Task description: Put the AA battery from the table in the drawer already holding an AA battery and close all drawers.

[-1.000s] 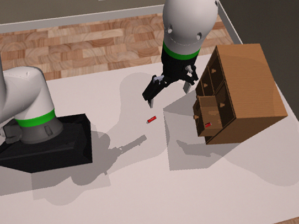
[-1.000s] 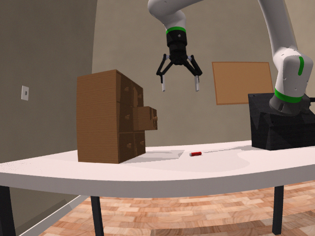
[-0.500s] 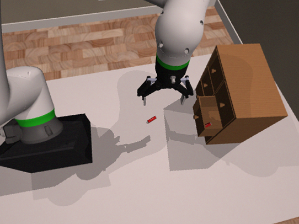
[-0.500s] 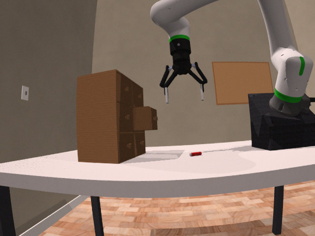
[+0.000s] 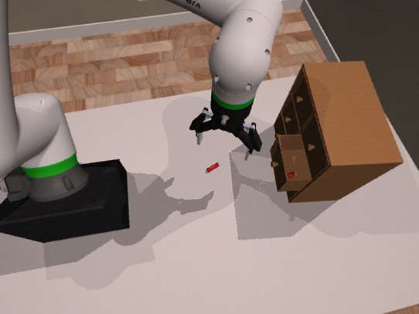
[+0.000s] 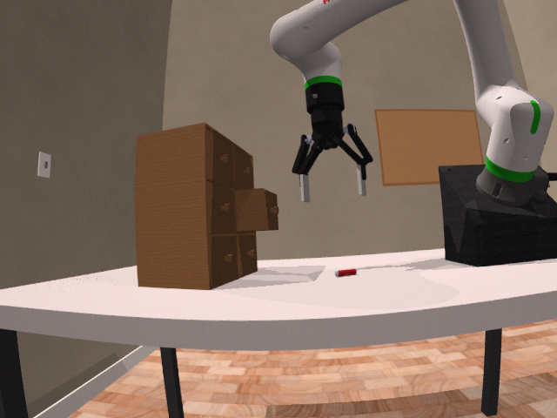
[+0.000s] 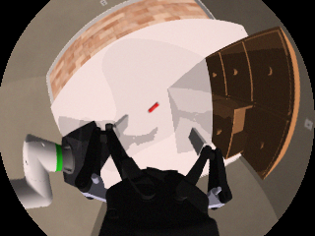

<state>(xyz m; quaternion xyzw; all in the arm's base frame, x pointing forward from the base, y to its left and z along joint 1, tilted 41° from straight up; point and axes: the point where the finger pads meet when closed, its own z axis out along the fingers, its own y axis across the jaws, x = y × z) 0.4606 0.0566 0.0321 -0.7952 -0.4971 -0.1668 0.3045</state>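
Note:
A red AA battery (image 5: 212, 167) lies on the white table in front of the chest; it also shows in the exterior view (image 6: 345, 273) and the wrist view (image 7: 153, 108). The brown chest (image 5: 338, 128) stands at the right, with several drawers. One middle drawer (image 5: 291, 162) is pulled partway out and holds another red battery (image 5: 291, 175); the open drawer also shows from the side (image 6: 257, 209). My gripper (image 5: 224, 145) (image 6: 332, 189) hangs open and empty well above the table, over the loose battery and beside the open drawer.
The arm's black base (image 5: 62, 199) stands at the left of the table. The other drawers of the chest are pushed in. The table's edges lie near the chest at the far right.

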